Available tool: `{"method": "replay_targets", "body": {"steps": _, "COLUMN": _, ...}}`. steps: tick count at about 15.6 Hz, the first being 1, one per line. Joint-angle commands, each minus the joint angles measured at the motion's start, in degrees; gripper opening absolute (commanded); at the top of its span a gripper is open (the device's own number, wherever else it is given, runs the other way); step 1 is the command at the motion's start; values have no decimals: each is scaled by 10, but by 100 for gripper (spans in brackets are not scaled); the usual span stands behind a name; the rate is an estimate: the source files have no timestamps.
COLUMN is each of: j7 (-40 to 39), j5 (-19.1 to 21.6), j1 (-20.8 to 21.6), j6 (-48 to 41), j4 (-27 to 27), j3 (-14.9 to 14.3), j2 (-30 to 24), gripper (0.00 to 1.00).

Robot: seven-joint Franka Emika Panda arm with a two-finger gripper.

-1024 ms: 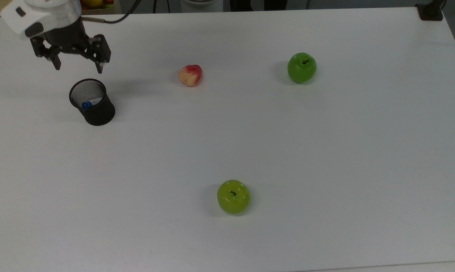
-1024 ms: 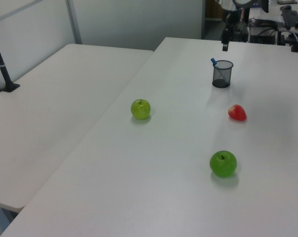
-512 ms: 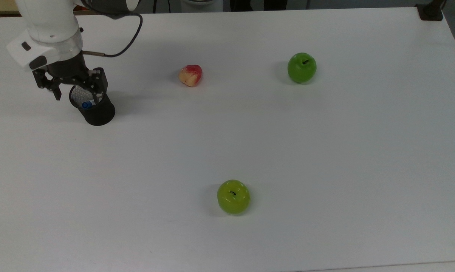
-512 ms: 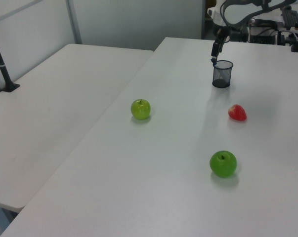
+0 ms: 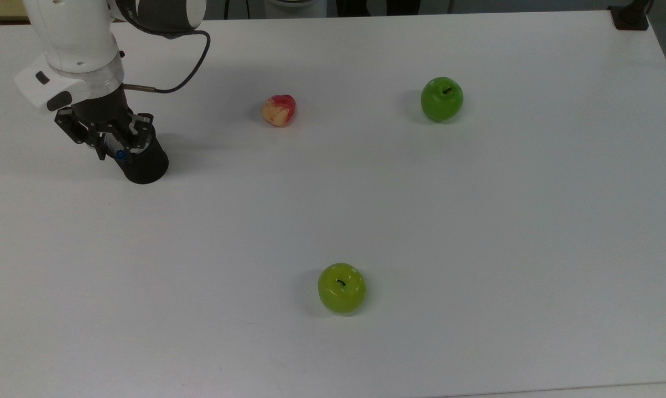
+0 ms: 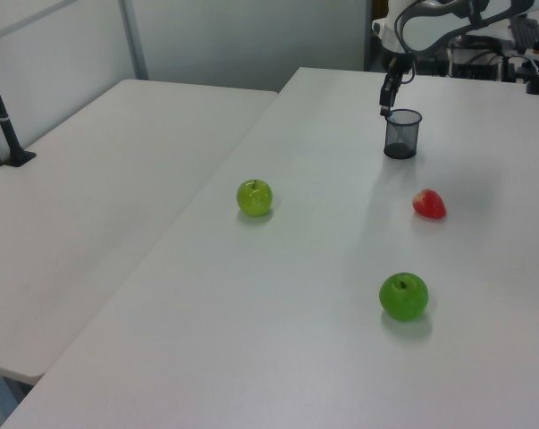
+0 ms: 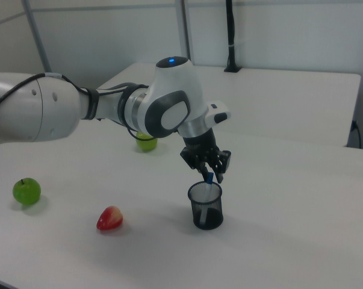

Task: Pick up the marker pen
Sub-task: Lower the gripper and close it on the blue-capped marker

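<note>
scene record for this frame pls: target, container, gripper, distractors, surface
target: slim white marker pen with blue cap, standing in the cup, cap end poking above the rim
container: black wire-mesh pen cup, upright
gripper: black two-finger gripper directly over the cup, jaws closing around the blue cap
distractors: dark green apple; yellow-green apple; red-and-yellow peach-like fruit, all apart from the cup
surface: white table

Marker pen [image 7: 209,179] barrel hidden inside mesh cup [image 7: 206,208]
</note>
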Motion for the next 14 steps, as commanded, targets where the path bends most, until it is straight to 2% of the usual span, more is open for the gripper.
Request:
{"method": "replay_targets", "body": {"steps": 1, "j7": -10, "j5": 15, "j1": 4, "j6": 4, "j4": 2, "j3": 1, "j2": 0, "gripper": 33}}
{"method": "replay_targets", "body": {"steps": 6, "j7": -10, "j5": 15, "j1": 4, "j6": 2, "j4": 2, "j3": 2, "j2": -1, "gripper": 14}}
{"method": "replay_targets", "body": {"steps": 14, "j7": -12, "j5": 15, "j1": 2, "j6": -1, "j4": 3, "j3": 2, "j2": -8, "gripper": 0}}
